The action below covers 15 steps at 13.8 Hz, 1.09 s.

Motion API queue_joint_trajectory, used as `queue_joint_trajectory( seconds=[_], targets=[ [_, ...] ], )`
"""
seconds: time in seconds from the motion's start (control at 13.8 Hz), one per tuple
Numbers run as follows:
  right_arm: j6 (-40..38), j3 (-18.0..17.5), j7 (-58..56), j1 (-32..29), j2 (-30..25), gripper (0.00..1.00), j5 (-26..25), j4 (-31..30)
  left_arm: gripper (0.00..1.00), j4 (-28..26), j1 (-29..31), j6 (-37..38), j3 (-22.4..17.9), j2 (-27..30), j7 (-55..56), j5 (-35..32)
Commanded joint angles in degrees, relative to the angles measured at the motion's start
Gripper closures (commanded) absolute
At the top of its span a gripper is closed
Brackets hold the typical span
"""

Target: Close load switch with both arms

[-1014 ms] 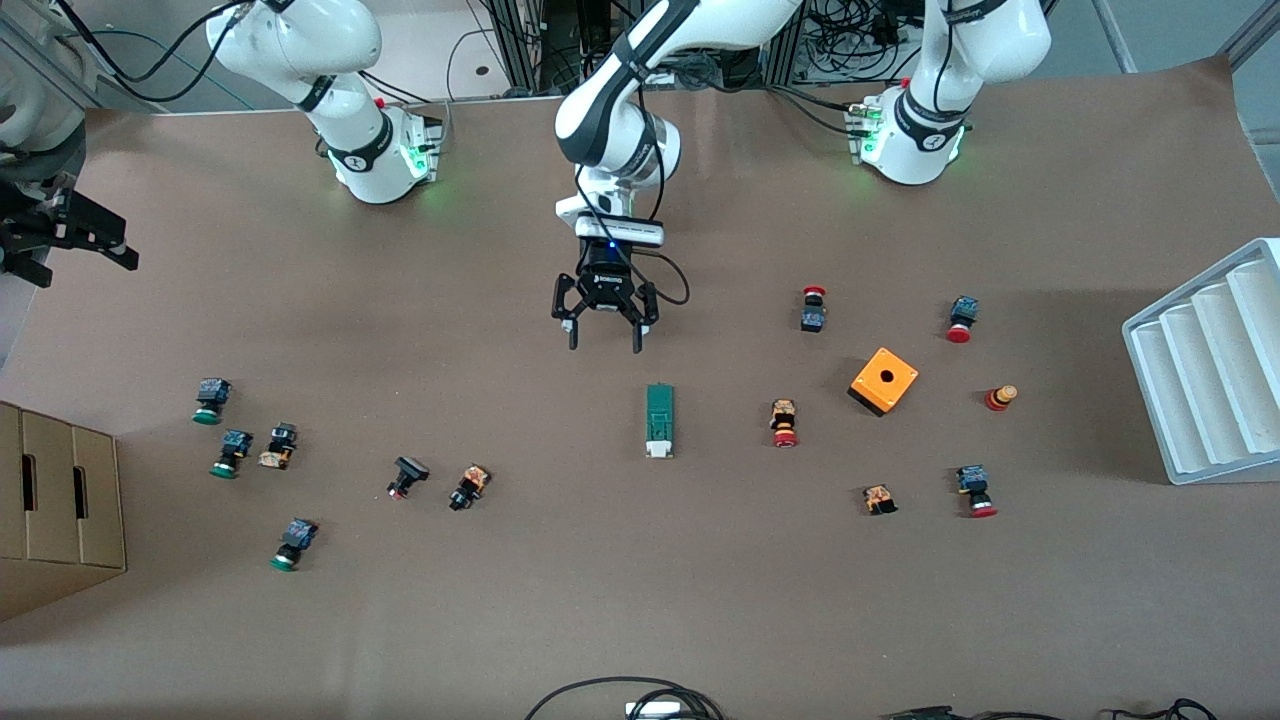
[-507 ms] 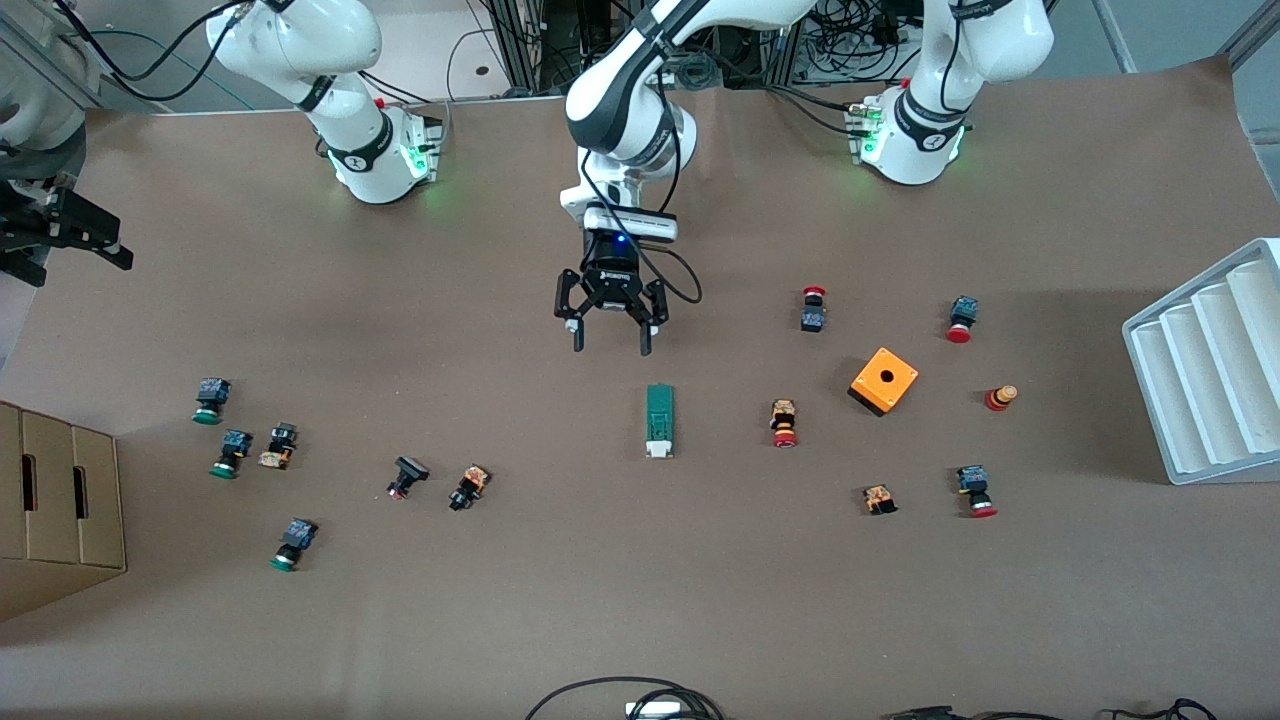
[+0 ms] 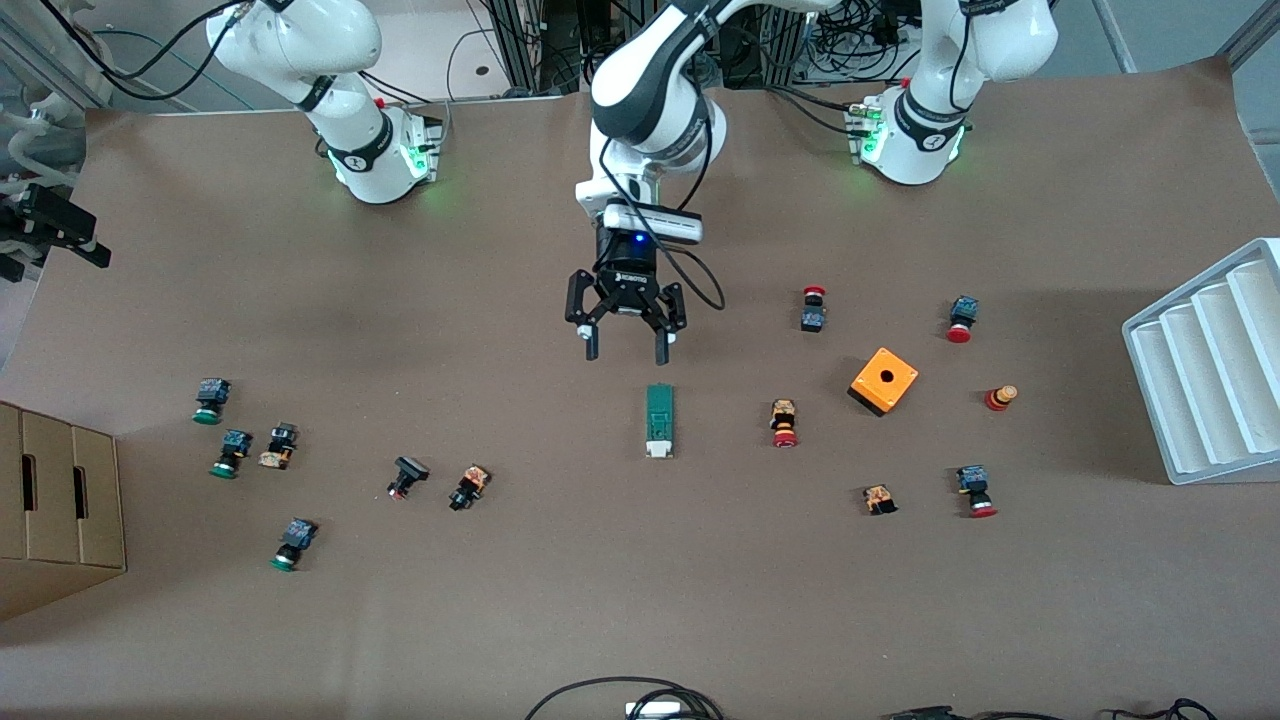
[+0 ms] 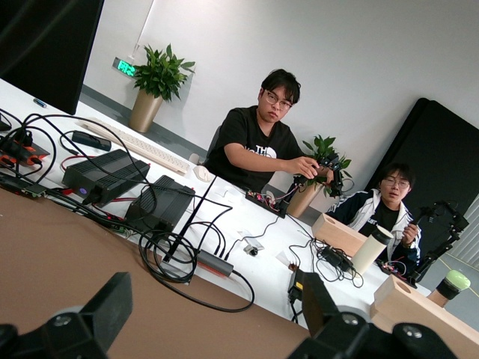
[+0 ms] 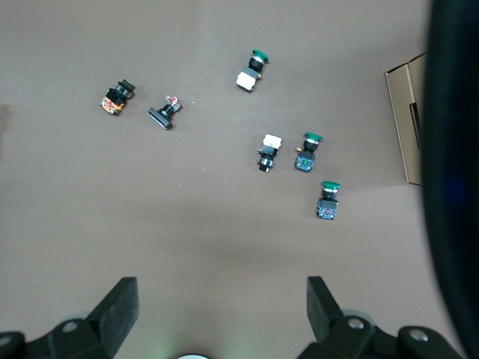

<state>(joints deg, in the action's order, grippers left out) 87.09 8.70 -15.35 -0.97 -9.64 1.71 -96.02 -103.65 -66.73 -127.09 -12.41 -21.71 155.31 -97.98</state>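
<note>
Since a second ago, the left gripper (image 3: 627, 345) has drifted toward the left arm's end of the worktop (image 3: 640, 620) and now hangs, jaws spread wide and holding nothing, over bare brown surface just beside the end of the load switch (image 3: 658, 421) that points to the robots' bases. Meanwhile the right gripper (image 3: 45, 228) has pulled farther off the edge at the right arm's end, so that less of it shows now. Nothing on the worktop has moved.

One load switch lies flat near the middle of the worktop, a narrow dark-green block with its white piece at the end nearer the front camera. One orange cube (image 3: 884, 380) with a hole sits toward the left arm's end. Around it lie six small push buttons (image 3: 784, 423), most red-capped. Toward the right arm's end lie six more, three of them green-capped (image 3: 209, 401). One white ridged tray (image 3: 1210, 365) and one cardboard box (image 3: 55, 505) stand at the two ends, both cut off by the frame.

The right gripper is only partly visible in the front view; its own wrist view shows its jaws (image 5: 217, 318) open above the green-capped buttons. The left wrist view looks away from the worktop (toward two seated people at a desk), so the switch is out of its sight.
</note>
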Motion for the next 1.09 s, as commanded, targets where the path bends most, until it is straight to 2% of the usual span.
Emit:
queue_joint_trajectory(
  seconds=[0.0, 0.22, 1.01],
  targets=[
    [-0.1, -0.2, -0.4, 0.1, -0.4, 0.00, -1.2, 0.4, 0.00, -2.5, 1.9, -3.1, -0.1, 3.4, -0.8, -1.2],
    [0.0, 1.4, -0.6, 0.1, -0.5, 0.00, -1.2, 0.4, 0.00, -2.5, 4.0, -7.7, -0.2, 5.4, -4.4, -1.2],
    [-0.2, 1.4, -0.5, 0.2, -0.6, 0.00, -1.2, 0.4, 0.00, -3.6, 13.8, -21.3, -0.4, 8.4, -14.1, -1.3]
  ],
)
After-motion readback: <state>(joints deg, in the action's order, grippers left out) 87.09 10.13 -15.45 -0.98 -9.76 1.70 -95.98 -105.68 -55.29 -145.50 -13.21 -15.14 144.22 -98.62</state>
